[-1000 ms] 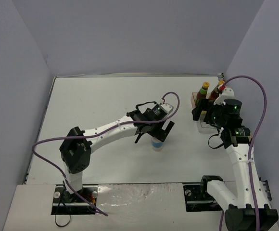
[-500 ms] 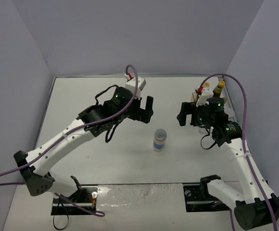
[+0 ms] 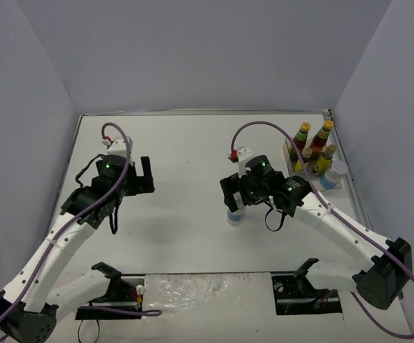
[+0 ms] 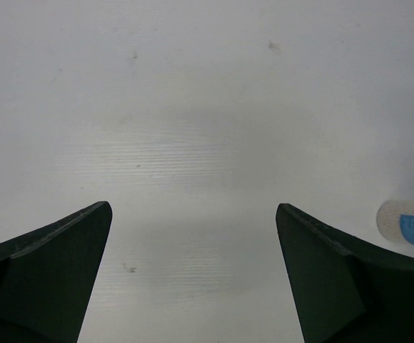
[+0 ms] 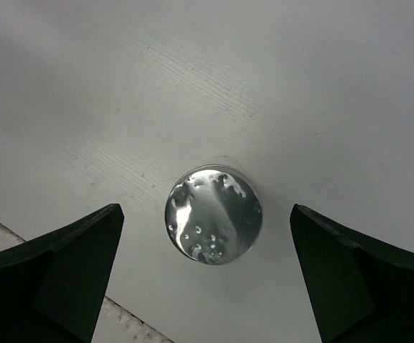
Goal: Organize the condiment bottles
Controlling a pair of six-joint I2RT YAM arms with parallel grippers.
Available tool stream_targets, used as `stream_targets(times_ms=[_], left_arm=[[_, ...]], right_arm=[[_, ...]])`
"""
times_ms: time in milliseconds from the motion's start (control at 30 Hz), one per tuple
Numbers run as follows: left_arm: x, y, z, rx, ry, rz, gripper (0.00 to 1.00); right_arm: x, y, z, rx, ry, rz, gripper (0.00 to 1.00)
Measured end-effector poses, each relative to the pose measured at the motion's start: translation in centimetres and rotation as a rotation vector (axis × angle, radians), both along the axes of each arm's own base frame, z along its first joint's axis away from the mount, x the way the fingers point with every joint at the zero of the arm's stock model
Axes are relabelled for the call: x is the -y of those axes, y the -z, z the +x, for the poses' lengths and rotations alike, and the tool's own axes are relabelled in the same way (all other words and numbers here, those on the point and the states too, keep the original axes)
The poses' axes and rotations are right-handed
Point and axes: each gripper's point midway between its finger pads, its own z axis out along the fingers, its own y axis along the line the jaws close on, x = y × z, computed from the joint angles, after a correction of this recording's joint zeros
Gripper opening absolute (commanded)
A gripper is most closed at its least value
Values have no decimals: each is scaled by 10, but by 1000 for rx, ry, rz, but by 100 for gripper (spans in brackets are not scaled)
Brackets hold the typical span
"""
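Note:
A silver-topped cylinder point(image 3: 233, 215) with a blue-white label stands alone near the table's middle. My right gripper point(image 3: 234, 201) hovers right above it, open. In the right wrist view its shiny top point(image 5: 214, 214) sits centred between my spread right gripper point(image 5: 207, 209), untouched. Four dark sauce bottles point(image 3: 312, 146) stand in the clear tray point(image 3: 290, 151) at the far right, with a second cylinder point(image 3: 333, 176) beside them. My left gripper point(image 3: 147, 176) is open and empty at the left, over bare table point(image 4: 193, 209). The lone cylinder point(image 4: 410, 222) shows at that view's right edge.
Grey walls enclose the table on the left, back and right. A purple cable loops above each arm. The table's near edge, with the arm bases, runs just below the lone cylinder point(image 5: 21, 236).
My left arm has pulled back to the left. My right arm has swung from the tray to a spot over the cylinder.

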Motion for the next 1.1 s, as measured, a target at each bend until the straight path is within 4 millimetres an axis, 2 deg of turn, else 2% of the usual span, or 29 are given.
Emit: stream_targets(times_ms=[67, 200, 367, 467, 500, 633, 833, 933, 967, 1033, 1100], left_arm=[[-24, 1, -8, 22, -61, 1, 97], [-54, 6, -18, 50, -139, 24, 97], [-72, 30, -27, 27, -173, 72, 97], [-78, 41, -30, 11, -182, 102, 97], [-78, 43, -29, 7, -181, 105, 97], [-80, 45, -25, 3, -187, 116, 97], [-84, 45, -23, 1, -196, 128, 97], [-85, 45, -22, 5, -196, 131, 97], [-85, 44, -22, 6, -195, 132, 97], [-85, 44, -21, 8, -194, 132, 97], [-85, 43, -21, 11, -192, 132, 97]], right_arm=[[-6, 9, -3, -19, -11, -24, 100], [-13, 20, -7, -41, -25, -54, 99], [-15, 32, -8, -63, -11, -85, 94], [-15, 40, -7, -68, 3, -109, 86], [-14, 44, -7, -74, 11, -119, 83], [-10, 59, -6, -92, 35, -164, 59], [-8, 62, -1, -84, 66, -174, 26], [-5, 62, 1, -81, 93, -170, 4], [-4, 61, 2, -81, 105, -165, 0], [3, 60, 6, -82, 142, -155, 0], [20, 55, 15, -78, 214, -144, 0]])
